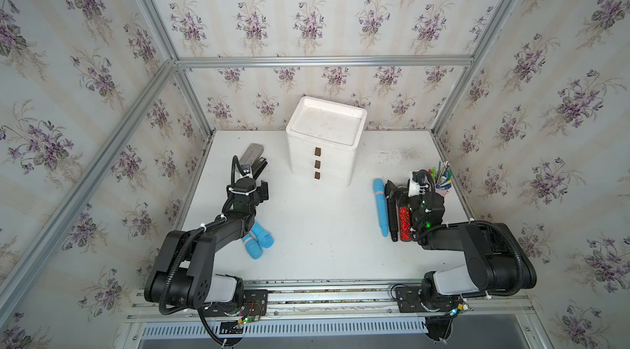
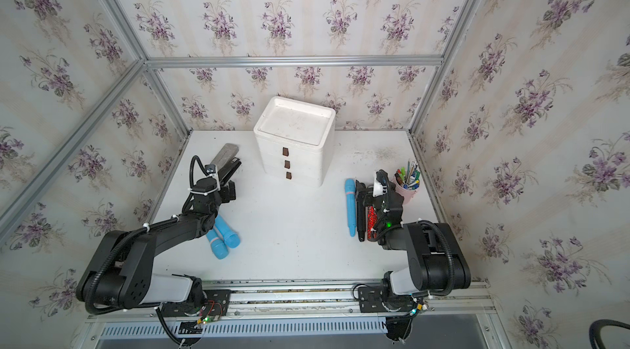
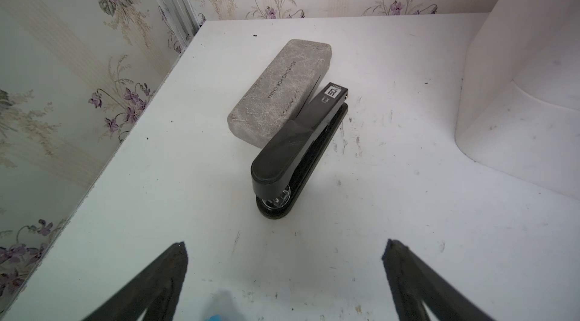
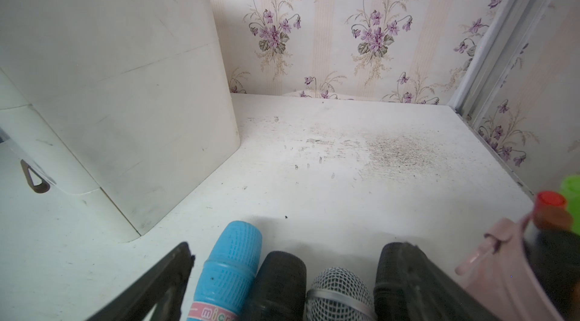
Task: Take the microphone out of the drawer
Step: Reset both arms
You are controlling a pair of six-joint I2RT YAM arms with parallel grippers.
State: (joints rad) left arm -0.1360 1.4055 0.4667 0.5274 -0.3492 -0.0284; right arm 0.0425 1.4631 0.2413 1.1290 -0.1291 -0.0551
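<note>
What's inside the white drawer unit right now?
Contents hidden: all three drawers of the drawer unit are shut, with only their brown pull tabs showing. Its recessed top looks bare.

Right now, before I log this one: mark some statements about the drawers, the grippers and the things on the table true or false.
1. All three drawers of the white drawer unit are shut. True.
2. The left gripper holds the stapler. False: it is open and empty; the stapler lies on the table beside a grey glasses case.
3. The pink pen cup stands on top of the drawer unit. False: it stands on the table, near the right gripper.
4. A blue toy microphone lies beside a black microphone at the right gripper. True.
5. The right gripper is shut. False: its jaws stand wide open, holding nothing.
</note>
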